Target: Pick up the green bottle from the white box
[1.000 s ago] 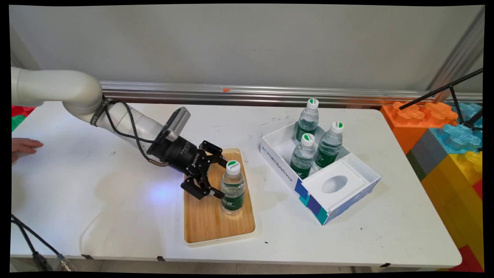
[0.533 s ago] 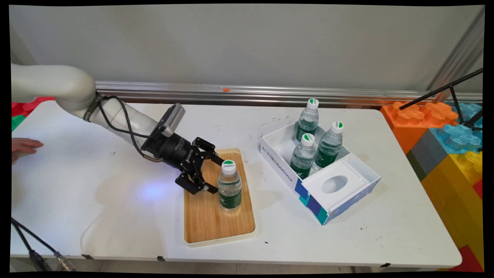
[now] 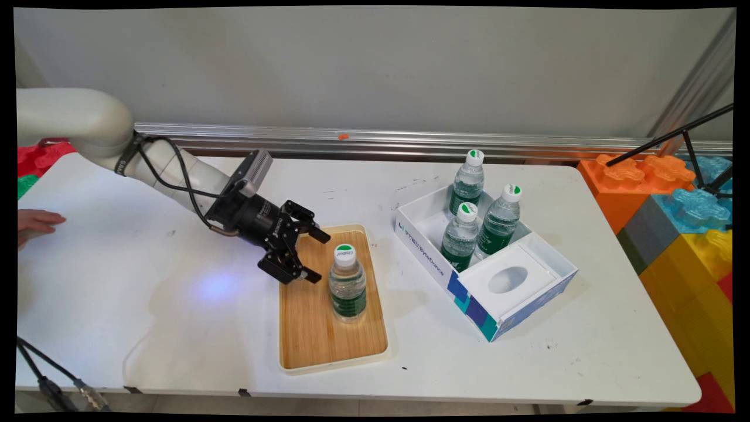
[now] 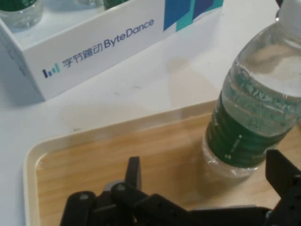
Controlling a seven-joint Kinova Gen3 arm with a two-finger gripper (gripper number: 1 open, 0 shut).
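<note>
A human hand [image 3: 36, 223] rests flat on the white table [image 3: 146, 328] at the far left edge, at about nine o'clock from the gripper and well apart from it. Black cables [image 3: 47, 381] cross the near left corner.

The black two-finger gripper [image 3: 315, 255] hangs low over the far left part of a rectangular bamboo tray with a cream rim [image 3: 310, 346]. Its jaws stand wide apart and hold nothing. In the hand view the gripper [image 4: 207, 176] shows one finger [image 4: 133, 172] over bare tray wood [image 4: 117, 155] and the other at the lower right edge.

A clear plastic water bottle with a green label and white-and-green cap [image 3: 347, 284] stands upright on the tray, at about four o'clock from the gripper, just beside the fingertips and apart from them. In the hand view the bottle [image 4: 254, 122] lies off-centre, nearer the right finger, outside the gap.

At three o'clock from the tray, apart from it, sits an open white cardboard box with blue and teal printing [image 3: 436, 266], lettered ByteDance [image 4: 94, 52]. Three like bottles [image 3: 460, 237] stand upright in its far compartment; its near part carries a white insert with an oval hole [image 3: 508, 280].

Large coloured plastic building blocks [image 3: 674, 223] stand past the table's right edge. Bare table lies left of and in front of the tray.
</note>
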